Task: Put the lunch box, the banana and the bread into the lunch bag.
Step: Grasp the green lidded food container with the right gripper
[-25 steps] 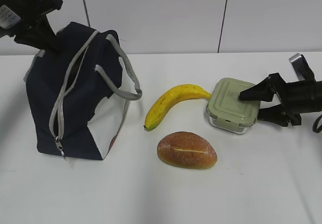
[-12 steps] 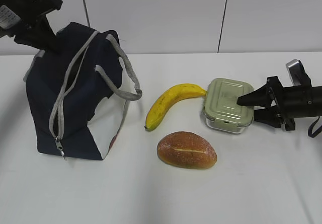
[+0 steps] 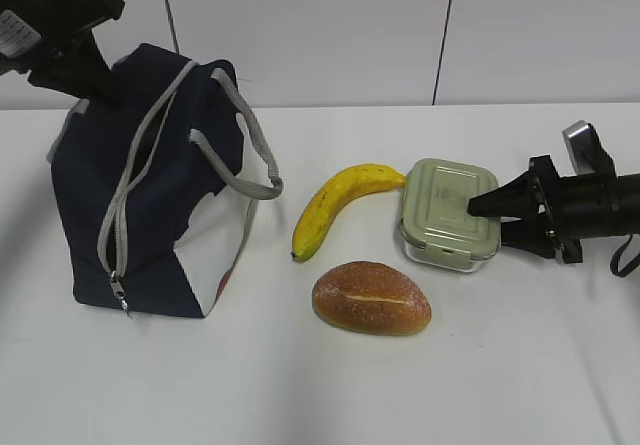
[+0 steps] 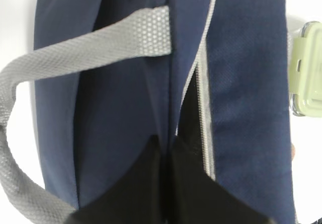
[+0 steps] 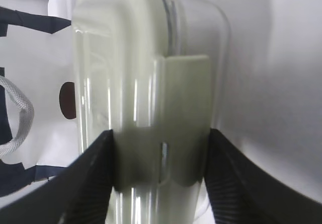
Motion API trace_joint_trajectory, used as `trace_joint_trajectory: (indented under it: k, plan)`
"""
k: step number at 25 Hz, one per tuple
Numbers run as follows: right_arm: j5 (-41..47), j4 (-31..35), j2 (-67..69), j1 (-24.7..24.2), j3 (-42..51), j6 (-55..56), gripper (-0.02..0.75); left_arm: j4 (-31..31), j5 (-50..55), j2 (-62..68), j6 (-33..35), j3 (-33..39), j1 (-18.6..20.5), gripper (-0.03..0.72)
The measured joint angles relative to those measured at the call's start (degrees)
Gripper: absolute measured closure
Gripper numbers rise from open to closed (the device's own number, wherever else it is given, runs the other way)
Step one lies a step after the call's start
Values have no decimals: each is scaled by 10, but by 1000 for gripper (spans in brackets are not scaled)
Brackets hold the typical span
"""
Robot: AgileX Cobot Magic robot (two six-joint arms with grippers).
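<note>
The navy lunch bag (image 3: 150,215) stands at the left with its grey zipper partly open. My left gripper (image 3: 95,80) is shut on the fabric at the bag's top far edge; the left wrist view shows its jaws (image 4: 166,148) pressed together beside the zipper gap of the bag (image 4: 246,83). The banana (image 3: 335,205) lies in the middle, its far tip against the lunch box (image 3: 445,210). The bread (image 3: 372,298) lies in front of them. My right gripper (image 3: 490,217) is shut on the lunch box's right edge; its pads press both sides of the lid clip (image 5: 160,153).
A white wall runs along the table's back edge. In the right wrist view the bag's white end panel (image 5: 40,108) and a grey strap (image 5: 15,118) show behind the lunch box (image 5: 146,43). The box's edge shows at the right of the left wrist view (image 4: 307,68).
My right gripper has closed from wide open onto the lunch box and moved left; the box has slid left against the banana, nudging it. The left gripper and the bag have not moved.
</note>
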Motion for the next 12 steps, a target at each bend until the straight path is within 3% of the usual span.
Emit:
trace_joint_trajectory:
  k: [12]
  plan:
    - [4,-45,-62,0,-6,30,350,-24,0,0,0,0,0,691]
